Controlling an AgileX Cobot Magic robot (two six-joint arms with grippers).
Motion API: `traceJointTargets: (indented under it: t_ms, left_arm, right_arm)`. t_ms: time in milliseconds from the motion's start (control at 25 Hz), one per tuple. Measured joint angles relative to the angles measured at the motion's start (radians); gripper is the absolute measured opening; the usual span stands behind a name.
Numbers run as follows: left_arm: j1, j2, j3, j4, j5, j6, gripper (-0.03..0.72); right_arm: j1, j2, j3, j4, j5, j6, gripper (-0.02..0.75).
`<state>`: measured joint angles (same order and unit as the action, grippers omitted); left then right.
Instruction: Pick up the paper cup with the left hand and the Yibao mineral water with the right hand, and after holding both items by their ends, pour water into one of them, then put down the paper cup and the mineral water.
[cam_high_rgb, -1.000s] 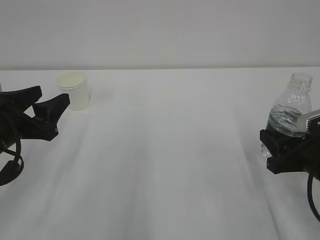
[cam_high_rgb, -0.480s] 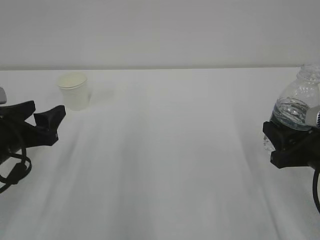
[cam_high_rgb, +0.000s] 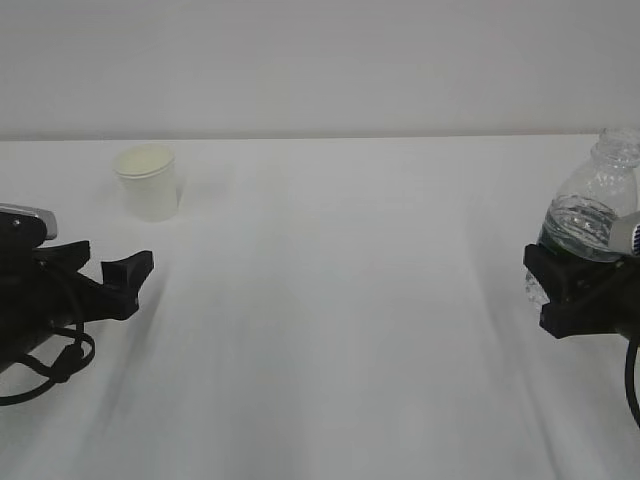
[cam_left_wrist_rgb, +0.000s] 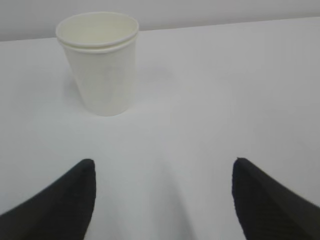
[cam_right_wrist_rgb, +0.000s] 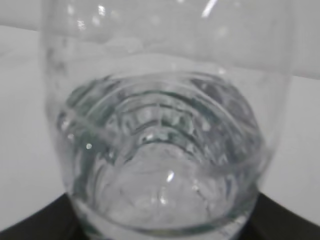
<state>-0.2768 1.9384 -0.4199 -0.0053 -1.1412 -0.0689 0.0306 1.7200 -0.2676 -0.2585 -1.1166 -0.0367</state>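
Observation:
The white paper cup stands upright on the table at the far left, with nothing holding it. My left gripper sits low on the table, short of the cup and slightly to its right in the wrist view. It is open wide, with only bare table between its fingers. At the right edge the clear Yibao mineral water stands upright, capless and partly full. My right gripper is shut on its lower body. Its black fingers show only at the bottom corners of the right wrist view.
The white table runs back to a pale wall, with its far edge just behind the cup. Black cables loop below the left arm. Nothing lies between the cup and the bottle.
My left gripper has pulled back from beside the cup toward the near side and its fingers have spread wider. The right gripper and bottle shifted slightly right, then held still.

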Motion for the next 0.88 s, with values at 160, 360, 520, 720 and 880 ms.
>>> traceJointTargets:
  t_ms: [160, 360, 520, 720, 880]
  left_arm:
    - [0.0, 0.006, -0.006, -0.016, -0.003, 0.0, 0.622]
    - [0.0, 0.006, -0.008, -0.075, -0.003, 0.0, 0.622]
    - [0.0, 0.007, -0.025, -0.106, -0.003, 0.0, 0.622]
    - [0.0, 0.007, -0.029, -0.111, -0.003, 0.0, 0.582]
    - [0.0, 0.007, -0.029, -0.111, -0.003, 0.0, 0.508]
  right_arm:
    - [0.0, 0.0, 0.0, -0.002, 0.0, 0.0, 0.41]
    - [0.0, 0.0, 0.0, -0.002, 0.0, 0.0, 0.409]
    - [0.0, 0.0, 0.0, -0.004, 0.0, 0.0, 0.409]
    - [0.0, 0.0, 0.0, -0.004, 0.0, 0.0, 0.409]
    - [0.0, 0.0, 0.0, -0.004, 0.0, 0.0, 0.409]
